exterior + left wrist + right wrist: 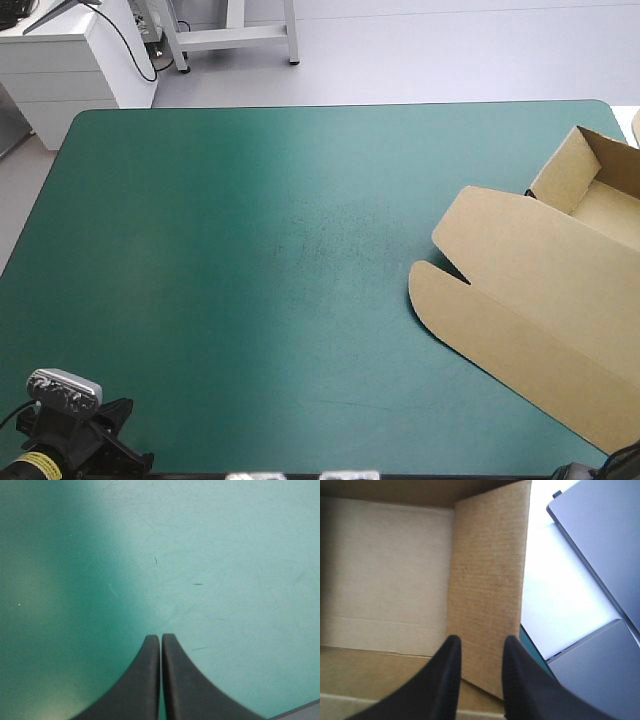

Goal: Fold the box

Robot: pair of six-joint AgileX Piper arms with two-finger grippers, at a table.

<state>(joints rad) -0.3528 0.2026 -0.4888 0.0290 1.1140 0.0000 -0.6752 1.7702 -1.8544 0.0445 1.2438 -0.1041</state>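
Brown box (548,262) at the table's (250,200) right edge, tray (612,212) open, lid (510,325) flat toward the near right corner, left gripper (160,637) closed to a point over bare teal-green cover (225,555), right gripper (481,642) slightly parted, box wall (487,570) in the gap.

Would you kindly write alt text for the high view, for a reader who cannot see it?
A brown box lies partly folded at the right edge of a teal-green table, its lid flat toward the near side and a tray with raised walls at the far right. The left arm sits at the near left corner, well away from it.
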